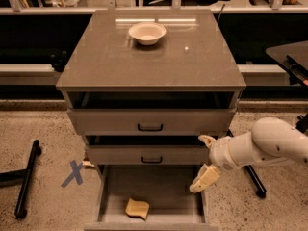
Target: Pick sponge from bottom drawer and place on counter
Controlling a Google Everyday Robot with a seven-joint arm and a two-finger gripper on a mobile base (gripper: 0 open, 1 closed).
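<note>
The tan-yellow sponge (pixel 137 209) lies on the floor of the bottom drawer (pixel 163 186), near its front left. The drawer is pulled out and open. My gripper (pixel 205 159) reaches in from the right on a white arm and is open. One fingertip (pixel 207 139) is beside the middle drawer's right end, and the other finger (pixel 204 177) hangs over the bottom drawer's right side. The gripper is empty, above and to the right of the sponge. The glossy grey-brown counter (pixel 149 61) tops the cabinet.
A round cream bowl (pixel 147 32) stands at the back of the counter. The two upper drawers with black handles (pixel 149 127) are partly out. A black bar (pixel 26 179) and a blue tape X (pixel 73 173) lie on the floor at left. A black leg (pixel 252 177) stands at right.
</note>
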